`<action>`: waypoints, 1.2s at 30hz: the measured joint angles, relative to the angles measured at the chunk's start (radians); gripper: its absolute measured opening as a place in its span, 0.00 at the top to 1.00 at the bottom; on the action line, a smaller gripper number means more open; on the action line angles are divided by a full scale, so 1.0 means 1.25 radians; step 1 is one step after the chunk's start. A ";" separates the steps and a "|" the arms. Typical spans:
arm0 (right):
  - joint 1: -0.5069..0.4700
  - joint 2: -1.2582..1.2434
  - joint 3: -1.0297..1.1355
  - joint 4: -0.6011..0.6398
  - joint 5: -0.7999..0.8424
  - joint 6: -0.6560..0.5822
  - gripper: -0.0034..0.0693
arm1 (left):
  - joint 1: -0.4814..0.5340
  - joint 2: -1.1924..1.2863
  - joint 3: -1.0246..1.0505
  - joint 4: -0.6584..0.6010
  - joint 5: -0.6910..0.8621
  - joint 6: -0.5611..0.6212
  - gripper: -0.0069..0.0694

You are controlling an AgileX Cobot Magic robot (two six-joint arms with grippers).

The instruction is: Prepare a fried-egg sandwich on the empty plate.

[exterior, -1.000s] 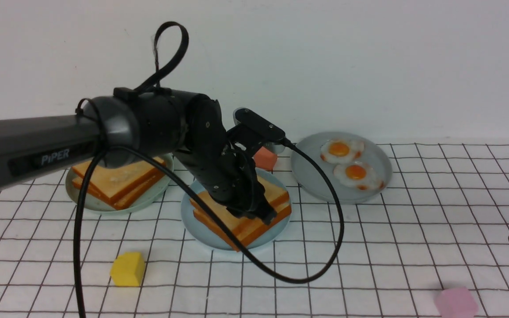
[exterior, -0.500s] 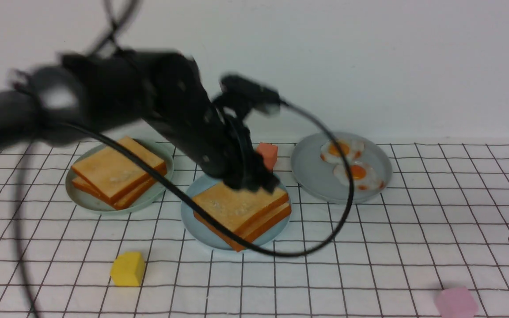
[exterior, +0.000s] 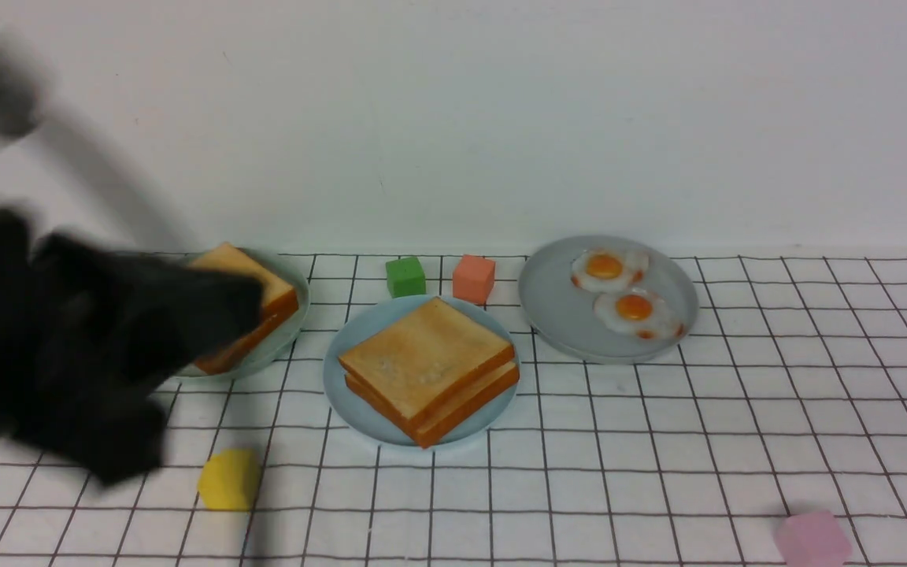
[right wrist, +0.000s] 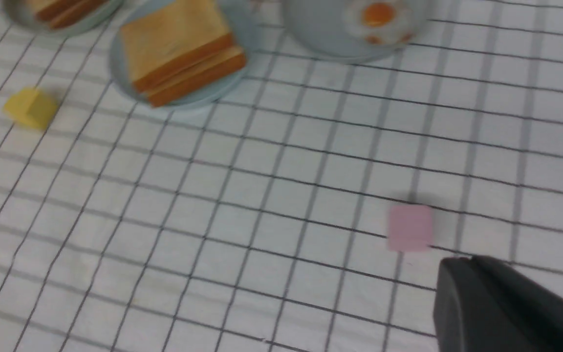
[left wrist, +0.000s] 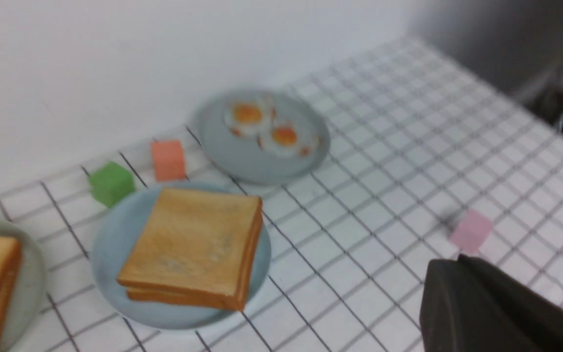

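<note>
Left hand (exterior: pixel 127 449) narrow and closed, toast sandwich (exterior: pixel 428 366) on the blue plate (exterior: pixel 355 413).
Blurred at far left, the left hand holds nothing and partly hides the toast stack (exterior: pixel 272 295) on a pale green plate (exterior: pixel 292 335); the yellow block (exterior: pixel 229 480) is nearby on the worktop (exterior: pixel 438 512). Next come the sandwich, its filling hidden, then two fried eggs (exterior: pixel 633 307) on a grey plate (exterior: pixel 556 331), then the pink block (exterior: pixel 813 539). The right hand (right wrist: pixel 477 266) is nearly shut.
</note>
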 joint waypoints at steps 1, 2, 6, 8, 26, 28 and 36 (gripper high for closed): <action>0.000 -0.014 0.006 -0.012 0.012 0.015 0.94 | 0.000 -0.043 0.028 -0.005 -0.017 0.000 0.93; 0.000 -0.037 0.016 -0.027 0.026 0.040 0.95 | 0.000 -0.092 0.073 -0.011 -0.043 0.000 0.93; 0.000 -0.104 0.059 -0.070 0.050 0.110 0.95 | 0.000 -0.216 0.194 -0.024 -0.113 0.000 0.93; 0.000 -0.155 0.105 -0.115 0.033 0.158 0.95 | 0.000 -0.301 0.276 -0.028 -0.153 0.000 0.93; 0.000 -0.208 0.302 -0.266 -0.242 0.302 0.94 | 0.000 -0.402 0.507 -0.030 -0.164 0.000 0.93; 0.000 -0.208 0.302 -0.266 -0.239 0.302 0.94 | 0.000 -0.402 0.515 -0.030 -0.164 0.000 0.93; -0.055 -0.229 0.310 -0.290 -0.259 0.294 0.93 | 0.000 -0.402 0.534 -0.030 -0.150 0.000 0.93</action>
